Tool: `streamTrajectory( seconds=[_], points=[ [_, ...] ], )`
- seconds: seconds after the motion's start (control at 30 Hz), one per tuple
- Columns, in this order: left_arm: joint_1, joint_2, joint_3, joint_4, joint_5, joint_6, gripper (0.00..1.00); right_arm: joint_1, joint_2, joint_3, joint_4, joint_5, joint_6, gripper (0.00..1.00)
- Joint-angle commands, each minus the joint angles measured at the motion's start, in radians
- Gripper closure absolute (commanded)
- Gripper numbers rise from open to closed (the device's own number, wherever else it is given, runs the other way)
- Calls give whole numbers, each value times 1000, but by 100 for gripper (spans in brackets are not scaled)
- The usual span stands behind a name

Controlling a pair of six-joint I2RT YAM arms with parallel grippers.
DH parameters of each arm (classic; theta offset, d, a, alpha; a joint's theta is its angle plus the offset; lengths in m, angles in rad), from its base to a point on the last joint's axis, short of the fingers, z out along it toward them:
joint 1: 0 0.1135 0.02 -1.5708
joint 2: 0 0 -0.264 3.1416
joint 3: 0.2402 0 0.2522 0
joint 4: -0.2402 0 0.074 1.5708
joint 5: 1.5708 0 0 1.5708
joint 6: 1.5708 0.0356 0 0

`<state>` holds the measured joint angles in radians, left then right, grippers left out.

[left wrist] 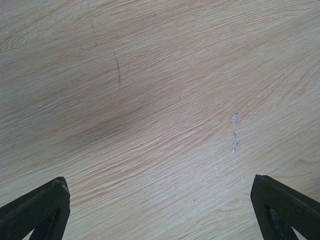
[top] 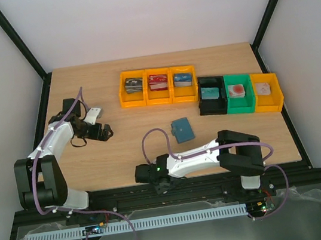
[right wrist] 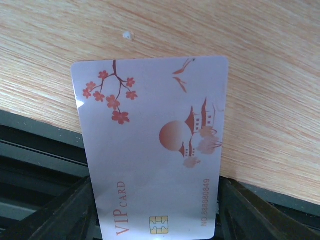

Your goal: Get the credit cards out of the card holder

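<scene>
The white card bears red "VIP CARD" toward its 7 o'clock corner. Toward 5 o'clock runs "NO." with digits ending in 0849.

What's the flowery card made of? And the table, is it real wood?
The VIP card looks like thin plastic: smooth, whitish, slightly glossy, rounded corners, printed red blossoms, a gold chip. The table shows pale wood grain, matte; it could be real wood or printed laminate, I can't tell which.

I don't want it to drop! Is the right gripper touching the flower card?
Touching. The right wrist view shows the flower card wedged between the fingers of the right gripper, each long edge meeting a finger with no gap.
</scene>
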<state>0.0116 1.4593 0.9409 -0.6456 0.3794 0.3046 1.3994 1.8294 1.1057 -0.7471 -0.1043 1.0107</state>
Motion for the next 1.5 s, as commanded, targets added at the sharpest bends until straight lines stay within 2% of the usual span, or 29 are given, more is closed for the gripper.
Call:
streamTrajectory(
  seconds=[0.0,0.1,0.2,0.57,0.73,0.83,0.9,0.97,1.07,1.13,1.33,1.47],
  points=[
    [4,-4,-6,-22,22,11,1,20,7,1,-62,2,10,39],
    [5,-3,-4,-22,22,11,1,19,13,12,-68,12,5,50],
    [4,-6,-5,-23,24,11,1,19,-1,20,-80,38,6,56],
    [4,-12,-5,-27,27,15,1,-35,-103,110,-146,177,-92,58],
    [5,-19,19,-53,34,34,1,-146,-190,153,-133,267,-192,59],
    [5,-24,57,-88,51,55,1,-244,-249,182,-91,277,-325,59],
    [5,-31,102,-140,104,89,1,-281,-290,188,-35,290,-474,65],
    [6,-36,164,-202,165,124,1,-313,-333,179,52,277,-619,65],
    [4,-37,283,-327,279,191,1,-327,-374,183,134,222,-827,58],
    [3,-33,367,-429,387,250,1,-326,-392,193,181,239,-929,56],
    [-56,31,570,-647,649,297,2,-326,-419,204,302,292,-1109,54],
    [-108,2,581,-648,695,301,2,-326,-415,208,330,293,-1165,54]
  ],
)
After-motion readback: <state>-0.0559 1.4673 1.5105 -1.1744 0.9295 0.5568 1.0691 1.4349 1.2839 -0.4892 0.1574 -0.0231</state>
